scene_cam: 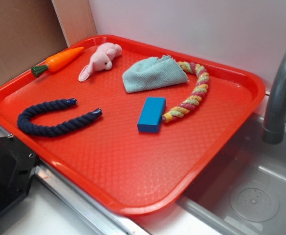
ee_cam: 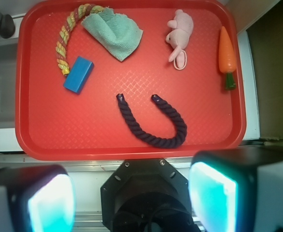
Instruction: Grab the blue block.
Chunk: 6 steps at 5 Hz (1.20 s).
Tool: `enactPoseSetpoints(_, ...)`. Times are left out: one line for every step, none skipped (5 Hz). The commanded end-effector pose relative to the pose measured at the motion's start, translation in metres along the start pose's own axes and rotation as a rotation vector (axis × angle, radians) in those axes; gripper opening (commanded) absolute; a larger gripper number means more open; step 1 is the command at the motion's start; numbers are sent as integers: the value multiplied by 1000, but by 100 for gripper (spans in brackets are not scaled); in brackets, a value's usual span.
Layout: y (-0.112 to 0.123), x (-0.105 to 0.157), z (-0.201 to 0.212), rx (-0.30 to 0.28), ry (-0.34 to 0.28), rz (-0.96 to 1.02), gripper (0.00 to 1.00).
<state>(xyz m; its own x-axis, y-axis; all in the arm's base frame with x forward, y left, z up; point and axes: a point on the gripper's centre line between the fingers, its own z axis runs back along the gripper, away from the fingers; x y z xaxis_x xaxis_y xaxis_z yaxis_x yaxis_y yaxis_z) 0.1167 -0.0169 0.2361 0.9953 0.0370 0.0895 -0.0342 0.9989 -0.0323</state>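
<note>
The blue block [scene_cam: 151,114] is a small bright-blue brick lying flat on the red tray [scene_cam: 133,166], right of centre, its end touching a multicoloured rope. In the wrist view the block [ee_cam: 79,74] is at the upper left of the tray [ee_cam: 83,125]. My gripper [ee_cam: 131,198] is open and empty, its two teal-lit pads [ee_cam: 49,203] wide apart. It hovers high above the tray's near edge, far from the block. The gripper does not show in the exterior view.
On the tray lie a navy rope [scene_cam: 55,122], a teal cloth [scene_cam: 152,73], a multicoloured rope [scene_cam: 194,95], a pink bunny [scene_cam: 101,59] and a toy carrot [scene_cam: 59,59]. A grey faucet [scene_cam: 279,93] and sink [scene_cam: 250,186] are at the right. The black robot base [scene_cam: 6,171] is at the lower left.
</note>
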Motion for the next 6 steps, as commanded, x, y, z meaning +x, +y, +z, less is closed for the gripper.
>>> enactPoseSetpoints(0, 0, 0, 0, 0, 0, 100)
enactPoseSetpoints(-12, 14, -12, -26, -4, 154, 100)
enactPoseSetpoints(-29, 33, -34, -23, -16, 313, 100)
enactPoseSetpoints(-47, 49, -51, -4, -68, 385, 100)
enactPoseSetpoints(-65, 66, -78, -63, -126, 472, 100)
enactPoseSetpoints(-77, 76, -103, -64, -136, 539, 100)
